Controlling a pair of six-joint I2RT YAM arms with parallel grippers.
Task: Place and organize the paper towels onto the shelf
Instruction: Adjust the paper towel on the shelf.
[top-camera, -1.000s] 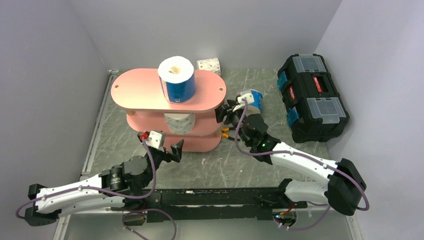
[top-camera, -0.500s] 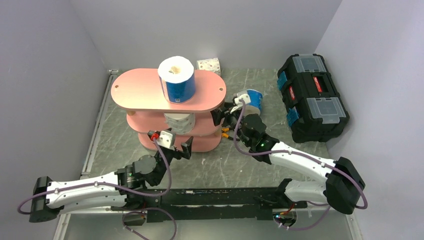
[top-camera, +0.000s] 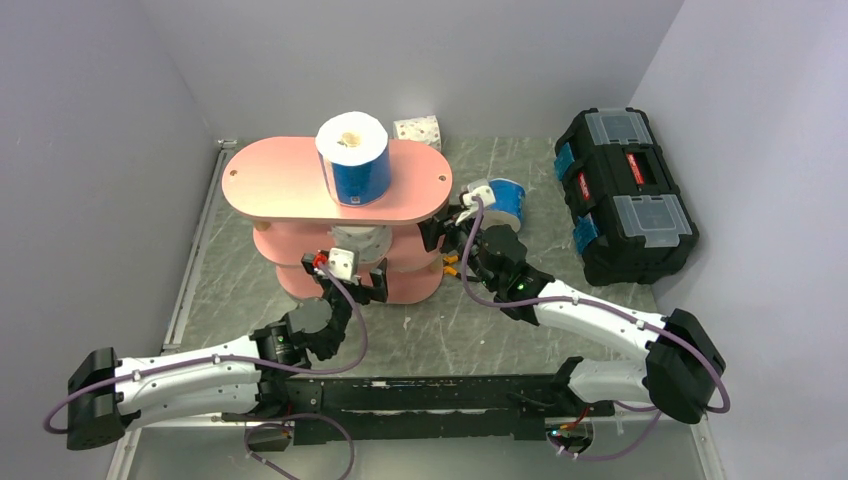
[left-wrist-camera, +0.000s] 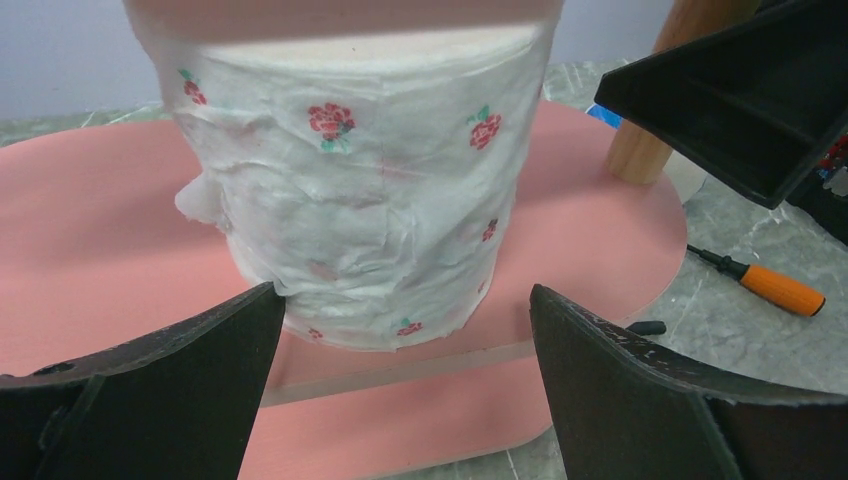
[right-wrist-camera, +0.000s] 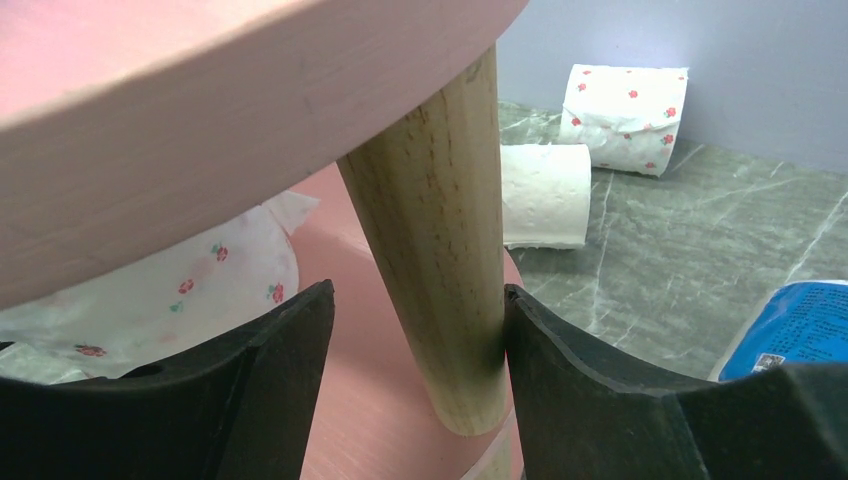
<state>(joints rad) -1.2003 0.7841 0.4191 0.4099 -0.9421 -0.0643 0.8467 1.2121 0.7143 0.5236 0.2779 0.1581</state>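
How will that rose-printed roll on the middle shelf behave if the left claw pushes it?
The rose-printed roll looks soft: its wrinkled, torn outer sheet would probably dent under the left claw. Standing on end on the pink board, it should slide rather than roll, though a high push might tip it.

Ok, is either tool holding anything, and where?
Nothing is held. The left tool gapes around the floral roll; the right tool straddles a shelf post, one finger touching.

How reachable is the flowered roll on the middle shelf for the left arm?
Probably yes: the left gripper is open, fingers either side of the roll on the shelf, nothing between. The board above sits close.
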